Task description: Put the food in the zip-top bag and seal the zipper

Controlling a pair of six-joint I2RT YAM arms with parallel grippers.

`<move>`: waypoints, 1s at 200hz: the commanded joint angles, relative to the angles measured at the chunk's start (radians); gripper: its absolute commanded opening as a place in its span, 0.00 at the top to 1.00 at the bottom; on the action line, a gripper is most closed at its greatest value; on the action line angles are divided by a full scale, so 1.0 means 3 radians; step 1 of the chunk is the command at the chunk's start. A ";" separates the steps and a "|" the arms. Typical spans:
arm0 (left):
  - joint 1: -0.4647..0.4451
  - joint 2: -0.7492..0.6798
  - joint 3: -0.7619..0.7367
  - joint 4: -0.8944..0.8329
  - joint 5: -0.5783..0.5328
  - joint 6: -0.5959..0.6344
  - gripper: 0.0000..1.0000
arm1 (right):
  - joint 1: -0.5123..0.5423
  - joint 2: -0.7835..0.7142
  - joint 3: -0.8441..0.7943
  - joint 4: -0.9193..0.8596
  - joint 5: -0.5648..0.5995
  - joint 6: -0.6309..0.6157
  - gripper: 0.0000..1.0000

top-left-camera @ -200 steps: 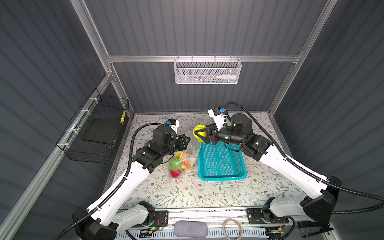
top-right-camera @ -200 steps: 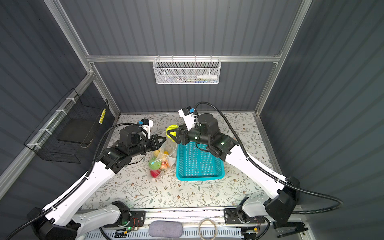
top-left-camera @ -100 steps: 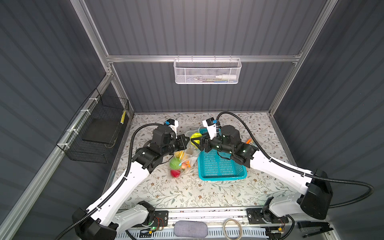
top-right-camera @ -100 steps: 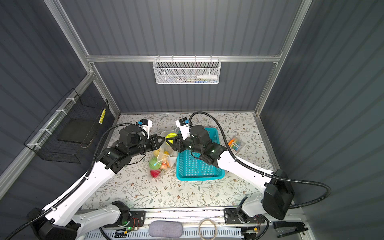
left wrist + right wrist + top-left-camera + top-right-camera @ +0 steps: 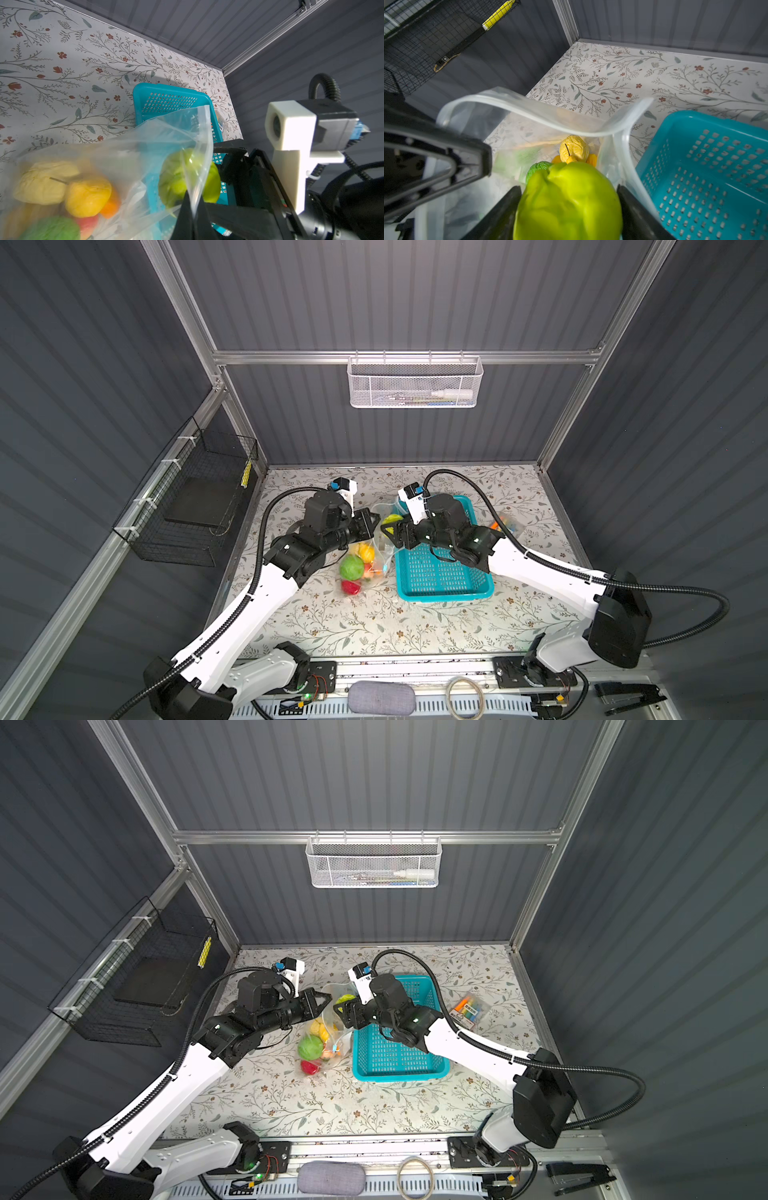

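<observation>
The clear zip-top bag (image 5: 376, 562) lies left of the teal basket, and its mouth is lifted. My left gripper (image 5: 192, 216) is shut on one edge of that mouth, also seen in both top views (image 5: 328, 1004). The zipper strip (image 5: 529, 108) curves wide open. My right gripper (image 5: 569, 189) sits at the opening with a yellow-green pepper (image 5: 569, 199) between its fingers, touching both; the pepper (image 5: 392, 518) also shows from above. Inside the bag are a green ball (image 5: 351, 567), a red piece (image 5: 351, 587) and yellow fruits (image 5: 88, 195).
The teal perforated basket (image 5: 444, 595) stands right beside the bag, under my right arm. A packet of coloured sticks (image 5: 469, 1009) lies to its right. A black wire rack (image 5: 199, 506) hangs on the left wall, and a white mesh basket (image 5: 415, 383) on the back wall.
My right gripper has carried the pepper down and to the left, from above the basket's far corner to the bag's mouth. The left gripper has kept its hold on the bag's edge.
</observation>
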 commanded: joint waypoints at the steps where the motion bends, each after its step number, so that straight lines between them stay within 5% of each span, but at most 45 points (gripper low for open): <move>1: -0.0012 -0.0073 0.0007 0.0068 0.0039 -0.0027 1.00 | 0.0014 -0.0060 0.0146 -0.0077 -0.0019 -0.0030 0.21; 40: -0.0012 -0.0064 0.0002 0.0069 0.0033 -0.0027 1.00 | 0.0012 -0.0300 0.0262 -0.0189 -0.0050 -0.0025 0.14; 74: -0.0012 -0.0083 -0.0030 0.0081 0.0020 -0.0027 1.00 | -0.0059 -0.0560 0.0346 -0.0566 0.0448 -0.0002 0.10; 138: -0.0013 -0.0074 -0.0081 0.0147 0.0013 -0.0040 1.00 | -0.0776 -0.0971 0.0106 -0.1875 0.0937 -0.0034 0.08; 200: -0.0012 0.0119 -0.0042 0.0290 0.0064 -0.0001 1.00 | -0.1344 -0.0966 -0.0572 -0.2505 0.0784 -0.0155 0.32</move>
